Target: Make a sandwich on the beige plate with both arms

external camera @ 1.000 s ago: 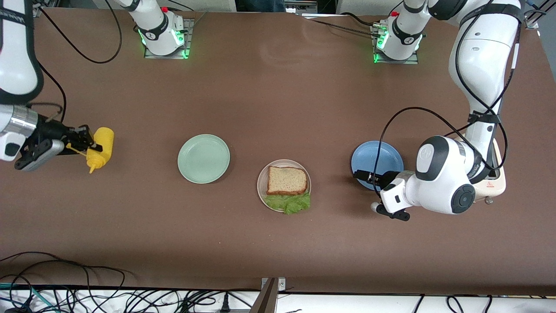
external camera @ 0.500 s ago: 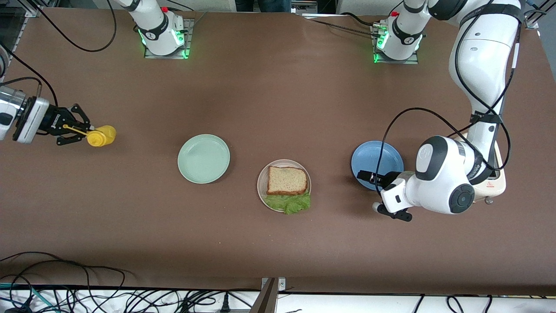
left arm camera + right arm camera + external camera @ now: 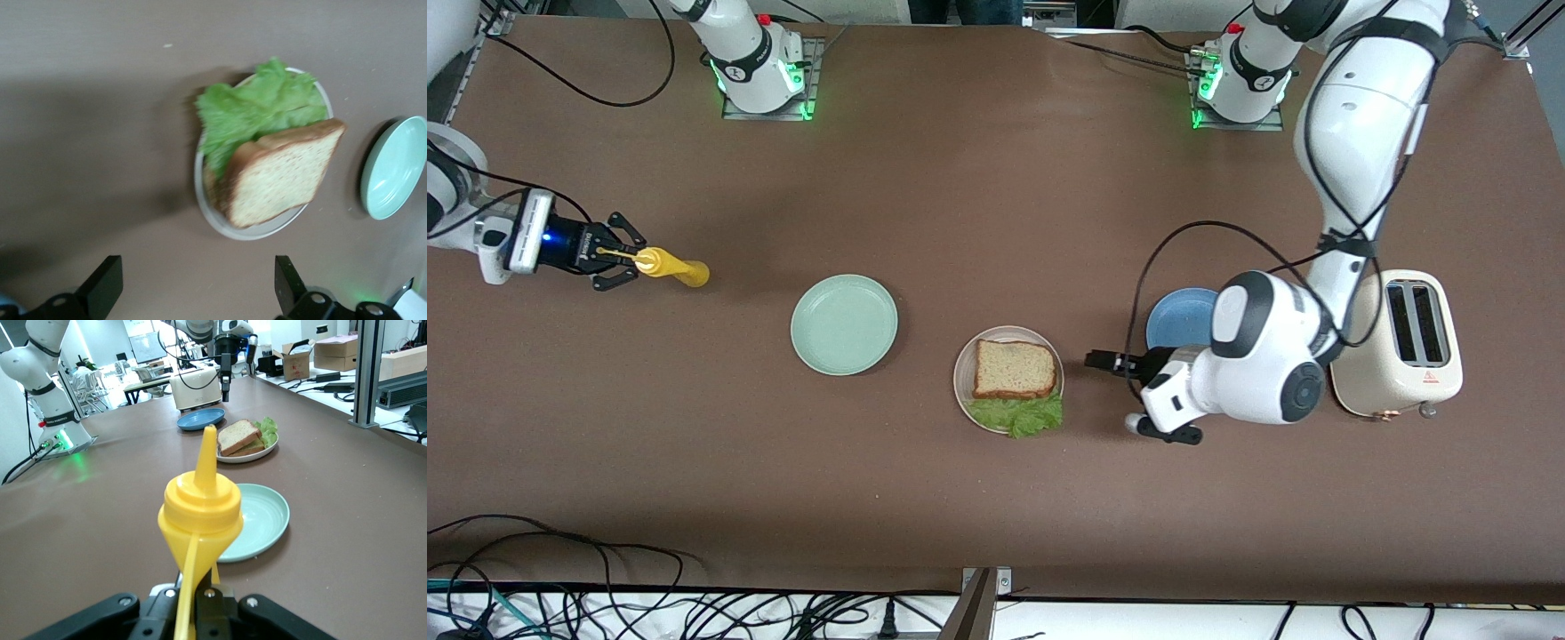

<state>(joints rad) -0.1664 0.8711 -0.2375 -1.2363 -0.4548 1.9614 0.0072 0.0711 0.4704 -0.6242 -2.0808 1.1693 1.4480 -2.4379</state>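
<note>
The sandwich sits on the beige plate (image 3: 964,391): a brown bread slice (image 3: 1014,369) on top and green lettuce (image 3: 1020,415) sticking out at the side nearer the camera. In the left wrist view the lettuce (image 3: 257,110) lies under the top slice (image 3: 283,175) on the plate (image 3: 200,193). My left gripper (image 3: 1103,362) is open and empty (image 3: 197,267), between the beige plate and the blue plate. My right gripper (image 3: 615,258) is shut on a yellow squeeze bottle (image 3: 669,265) over the right arm's end of the table; the bottle (image 3: 200,510) points its nozzle up.
A mint green plate (image 3: 844,324) lies between the bottle and the beige plate. A blue plate (image 3: 1174,316) is partly under my left arm. A cream toaster (image 3: 1405,342) stands at the left arm's end. Cables hang along the near table edge.
My left gripper moved from the blue plate toward the beige plate, uncovering the toaster. My right gripper turned the yellow bottle so its nozzle points up.
</note>
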